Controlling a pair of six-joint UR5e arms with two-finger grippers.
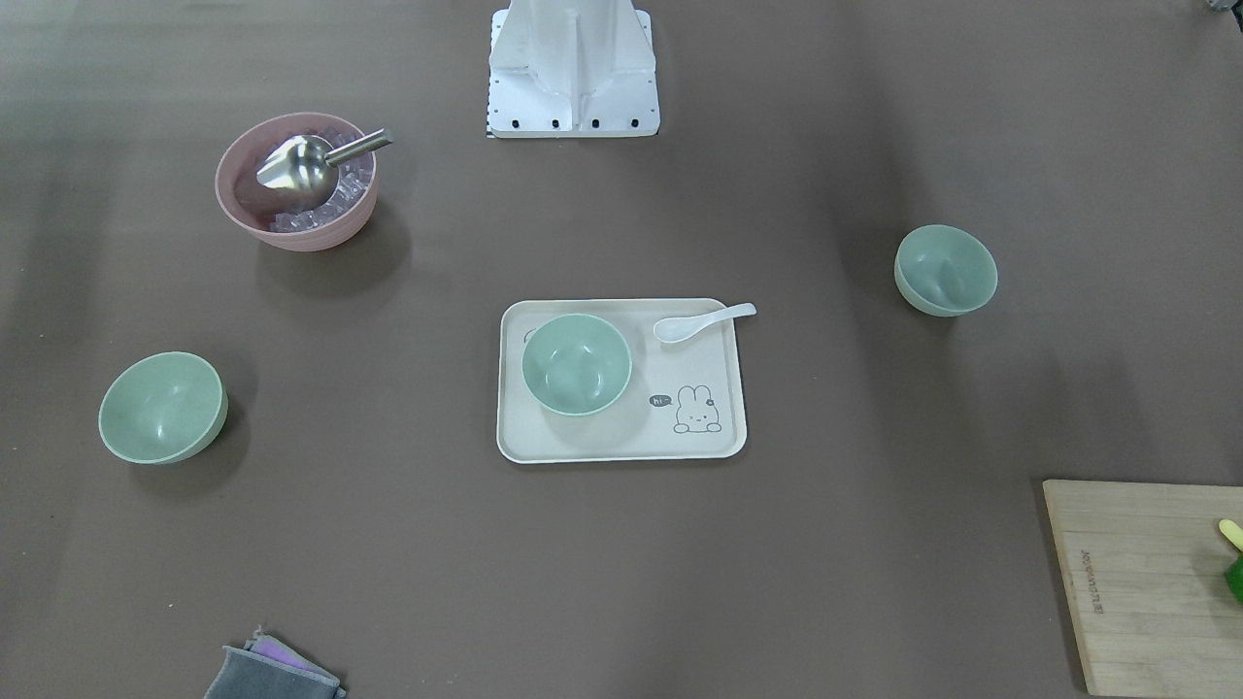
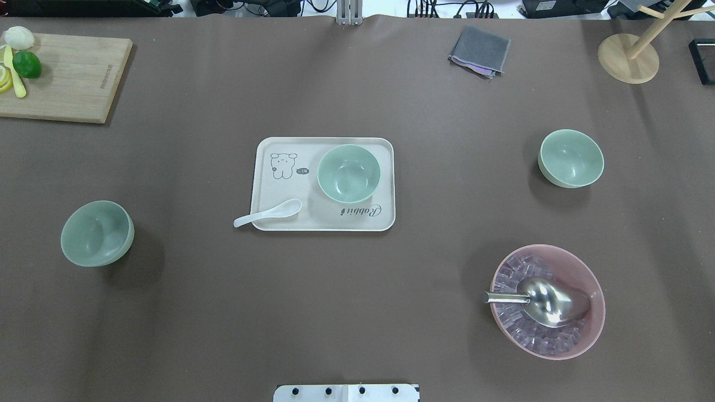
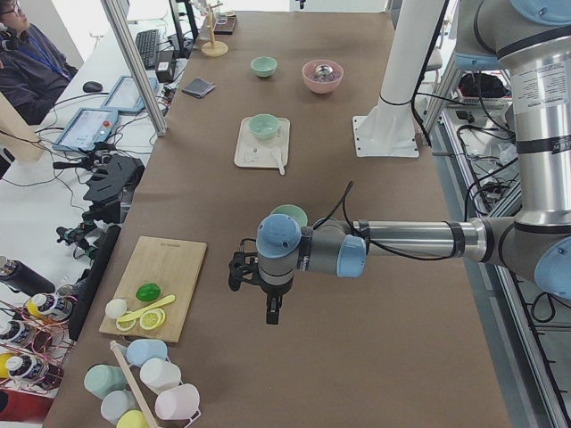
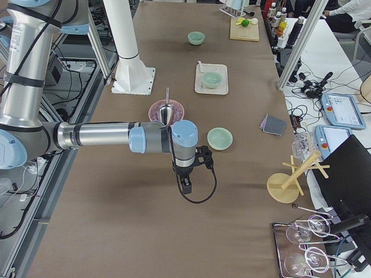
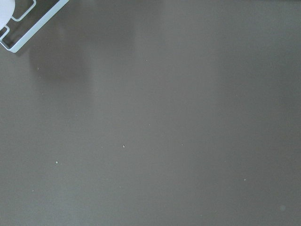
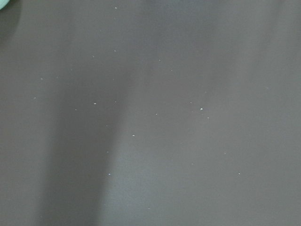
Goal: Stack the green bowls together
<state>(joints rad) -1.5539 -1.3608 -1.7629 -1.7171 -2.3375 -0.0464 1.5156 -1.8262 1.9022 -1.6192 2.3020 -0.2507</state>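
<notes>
Three green bowls, none stacked yet, as seen from overhead with the tray [image 2: 321, 146] as dial centre. Left bowl [image 2: 98, 233]: at 8 o'clock, alone on the cover, well apart from the others. Middle bowl [image 2: 348, 173]: upright on the tray's right half, with a white spoon [image 2: 268, 213] lying across the tray's lower left edge. Right bowl [image 2: 571, 158]: at 3 o'clock, upright and alone.

Handling (judged): the bowls look light, stiff and smooth-walled, so a pinch on the curved side would likely slip. The rim is the better hold, one finger inside and one outside. Identical shapes should nest readily if lowered level.

Grippers: left gripper [image 3: 272, 317] and right gripper [image 4: 186, 186] appear only in the side views, each pointing down over bare cover. Whether their jaws are spread or pressed together cannot be told. Neither holds a bowl.

Surface and room: a plain brown table cover [image 2: 357, 312], flat and matte. At 10 o'clock is a wooden board [image 2: 67, 84] with fruit. At 1 o'clock lies a folded grey cloth [image 2: 479, 51]. At 4 o'clock stands a pink bowl [image 2: 592, 324] of clear cubes with a metal scoop [image 2: 544, 301], not part of the task. An operator's desk runs along the far side.
</notes>
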